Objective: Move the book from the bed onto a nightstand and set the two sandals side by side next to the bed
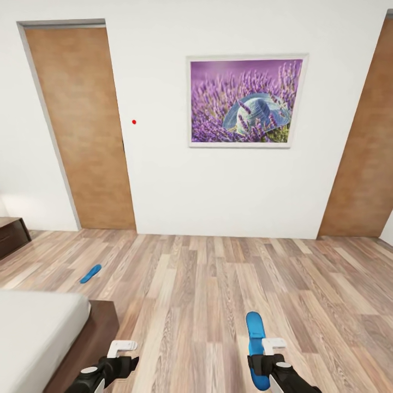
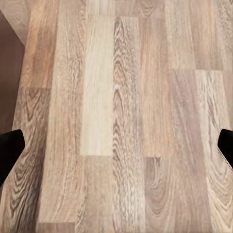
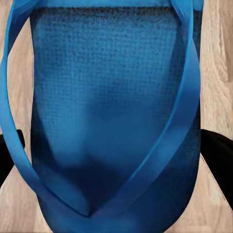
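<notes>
the right gripper [image 1: 261,364] sits low at the near right of the head view, with a blue sandal [image 1: 256,349] between its dark fingers [image 3: 217,154]. in the right wrist view those fingers stand at either edge of the sole, against or just beside it, and the sandal's woven footbed and v-shaped strap [image 3: 167,145] show up close; whether the fingers press it firmly or only bracket it i cannot tell for sure, though it looks held. the sandal points away from the robot, lengthwise over the floor [image 1: 218,284].

the left gripper [image 1: 117,360] hangs at the near left, fingers spread wide with nothing between them. its wrist view has one dark fingertip [image 2: 9,153] at each side and bare wood planks across the middle, plus a dark brown strip at one corner that the head view explains as the bed frame [image 1: 90,338].

the corner of the bed [image 1: 38,333], grey mattress on dark wood, lies at the near left. the second sandal [image 1: 90,273] lies on the floor farther off to the left, beyond the bed's corner and well apart from the first. at the far left edge stands part of a dark wooden nightstand [image 1: 12,234]; nothing shows on what little of its top is seen.

on the far white wall hang a lavender picture [image 1: 245,101], with a wooden door [image 1: 82,131] to its left and another door [image 1: 365,147] at the right.
</notes>
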Tool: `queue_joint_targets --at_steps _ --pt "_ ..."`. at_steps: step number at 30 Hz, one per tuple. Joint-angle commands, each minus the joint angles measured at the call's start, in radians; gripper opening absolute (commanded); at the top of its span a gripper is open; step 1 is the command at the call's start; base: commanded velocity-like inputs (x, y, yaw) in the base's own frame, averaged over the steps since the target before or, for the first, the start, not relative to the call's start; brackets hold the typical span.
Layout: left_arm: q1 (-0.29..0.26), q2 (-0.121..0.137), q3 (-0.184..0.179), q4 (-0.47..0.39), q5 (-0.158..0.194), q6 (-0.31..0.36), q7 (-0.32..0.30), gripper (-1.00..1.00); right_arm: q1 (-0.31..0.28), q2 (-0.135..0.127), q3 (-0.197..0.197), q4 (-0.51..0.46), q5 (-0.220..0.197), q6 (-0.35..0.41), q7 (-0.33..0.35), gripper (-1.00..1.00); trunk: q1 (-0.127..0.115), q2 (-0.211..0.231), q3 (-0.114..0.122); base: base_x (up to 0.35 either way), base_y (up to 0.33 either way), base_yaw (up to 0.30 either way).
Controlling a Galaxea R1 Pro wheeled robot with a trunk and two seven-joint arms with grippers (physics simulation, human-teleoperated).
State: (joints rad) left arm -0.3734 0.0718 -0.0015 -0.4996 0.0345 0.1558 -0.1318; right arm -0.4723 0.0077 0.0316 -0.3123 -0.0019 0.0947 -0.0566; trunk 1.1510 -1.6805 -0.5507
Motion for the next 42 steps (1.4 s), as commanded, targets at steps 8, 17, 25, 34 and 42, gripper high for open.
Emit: queue_joint_targets --at_steps 8,17,25,34,42 --pt "0.000 0.000 0.000 -0.002 0.003 0.007 -0.003 1.00 0.000 0.000 0.003 -0.002 0.000 0.007 -0.005 -1.00 0.001 0.000 -0.001 0.347 -0.090 0.000" --pt "0.000 0.000 0.000 -0.002 0.003 0.006 -0.003 1.00 0.000 0.000 0.002 -0.002 0.000 0.007 -0.005 -1.00 0.001 0.000 -0.001 0.347 -0.031 0.000" --pt "0.000 0.000 0.000 -0.002 0.003 0.005 -0.003 1.00 0.000 0.000 0.002 -0.003 -0.001 0.007 -0.005 -1.00 0.001 0.000 -0.001 0.347 -0.005 0.000" --pt "0.000 0.000 0.000 -0.002 0.003 0.005 -0.003 1.00 0.000 -0.001 0.002 -0.002 -0.001 0.007 -0.005 -1.00 0.001 0.000 -0.001 0.347 -0.001 0.000" --pt "0.000 0.000 0.000 -0.002 0.003 0.005 -0.002 1.00 0.000 0.000 0.002 -0.002 -0.001 0.007 -0.005 -1.00 0.001 0.000 -0.001 0.347 0.000 0.000"
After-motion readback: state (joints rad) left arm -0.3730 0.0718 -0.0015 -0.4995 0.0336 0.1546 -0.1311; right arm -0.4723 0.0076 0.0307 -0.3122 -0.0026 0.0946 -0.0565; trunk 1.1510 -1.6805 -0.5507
